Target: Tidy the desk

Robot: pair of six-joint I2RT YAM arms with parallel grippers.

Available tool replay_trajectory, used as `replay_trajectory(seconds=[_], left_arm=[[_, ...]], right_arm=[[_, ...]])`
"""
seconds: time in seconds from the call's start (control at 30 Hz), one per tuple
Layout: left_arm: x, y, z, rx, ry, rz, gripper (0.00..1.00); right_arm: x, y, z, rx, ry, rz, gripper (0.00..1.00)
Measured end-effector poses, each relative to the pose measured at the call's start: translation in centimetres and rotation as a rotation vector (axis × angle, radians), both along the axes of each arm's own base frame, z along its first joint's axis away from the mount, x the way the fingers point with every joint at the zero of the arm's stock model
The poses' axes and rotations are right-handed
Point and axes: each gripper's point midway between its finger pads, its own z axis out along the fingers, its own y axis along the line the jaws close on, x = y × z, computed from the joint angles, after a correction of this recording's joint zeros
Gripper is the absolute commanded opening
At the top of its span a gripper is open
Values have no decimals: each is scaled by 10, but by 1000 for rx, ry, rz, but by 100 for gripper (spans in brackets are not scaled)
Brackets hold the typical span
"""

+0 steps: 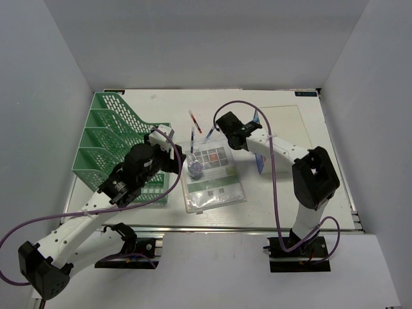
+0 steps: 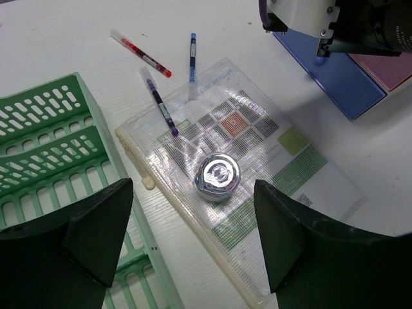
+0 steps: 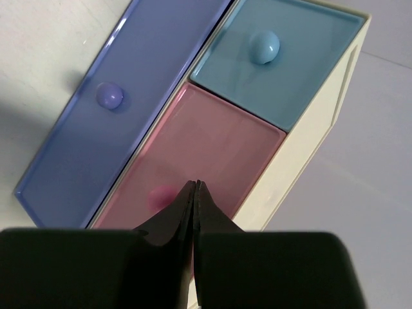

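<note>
- While my left claw [image 2: 193, 193] hangs released, its two dark fingers [image 2: 96, 232] spread wide with nothing between them, it looks down on a clear zip pouch [image 2: 277, 167] lying flat on the desk [image 2: 51, 38].
- On that pouch sits a round shiny tin [image 2: 217, 175], over a printed sheet [image 2: 235, 122] of coloured squares inside the pouch.
- Three pens lie at the pouch's far end: a red pen [image 2: 140, 53] apart on the bare top, a blue pen [image 2: 192, 55] with its near end at the pouch's corner, and a purple pen [image 2: 161, 103] whose near end overlaps the pouch edge.
- A green mesh file rack [image 1: 106, 138] stands on the left side of the desk, just beside the pouch.
- My right claw [image 3: 195, 187] is clenched, fingers pressed together and grasping nothing. Its tips are over the pink drawer [image 3: 219, 148] of a cream drawer box [image 3: 315, 129]; whether they touch it I cannot tell.
- Beside the pink drawer are a violet-blue drawer [image 3: 84, 135] and a teal drawer [image 3: 290, 71].
- The desk is the wide white top beneath everything, its aluminium rail [image 1: 212, 226] along the near edge by my bases.
</note>
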Motion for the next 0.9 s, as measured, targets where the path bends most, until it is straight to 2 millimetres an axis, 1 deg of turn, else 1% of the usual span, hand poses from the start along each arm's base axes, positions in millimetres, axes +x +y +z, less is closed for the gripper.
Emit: replay_trajectory(seconds=[0.13,0.17,0.2,0.27,0.3,0.37,0.4,0.47,0.57,0.6,0.63,0.67,0.7,0.73,0.77,0.83,0.87,0.9], left_arm=[[0,0,0,0,0,0,85],[0,0,0,0,0,0,85],[0,0,0,0,0,-1,85],[0,-1,0,-1,1,-5,85],[-1,-1,0,-2,1,-8,85],[-1,-2,-1,-2,1,-13,85],[-1,-3,-2,-2,2,-19,85],[-3,-6,-4,-5,3,-37,85],[-5,-12,-8,-15,0,-75,83],[-6,-16,-10,-24,0,-97,81],[-7,-21,-13,-33,3,-119,70],[-8,-25,-16,-45,13,-137,58],[-8,-33,-20,-57,25,-163,42],[-7,-40,-22,-78,35,-184,11],[-5,-49,-26,-98,55,-203,0],[3,-69,-38,-123,105,-246,0],[7,-79,-43,-136,133,-263,0],[12,-90,-47,-150,161,-279,0]], right_arm=[[-1,-7,-2,-9,13,-15,0],[-1,-8,-3,-7,19,-18,2],[-2,-9,-5,-2,28,-21,9],[-7,-7,-9,29,67,-18,17],[-8,-2,-10,68,92,-8,22],[-11,17,-9,195,150,31,29],[-13,29,-4,271,170,57,34],[-17,56,15,436,194,125,35],[-27,88,60,664,189,237,34],[-30,95,75,730,179,269,21],[-34,99,89,790,169,298,0],[-37,99,101,844,157,318,0],[-38,97,111,900,137,327,0],[-38,93,117,953,120,330,0],[-40,87,118,997,111,328,0],[-46,68,110,1070,111,293,0],[-46,58,105,1107,105,266,7],[-46,47,97,1145,103,229,38]])
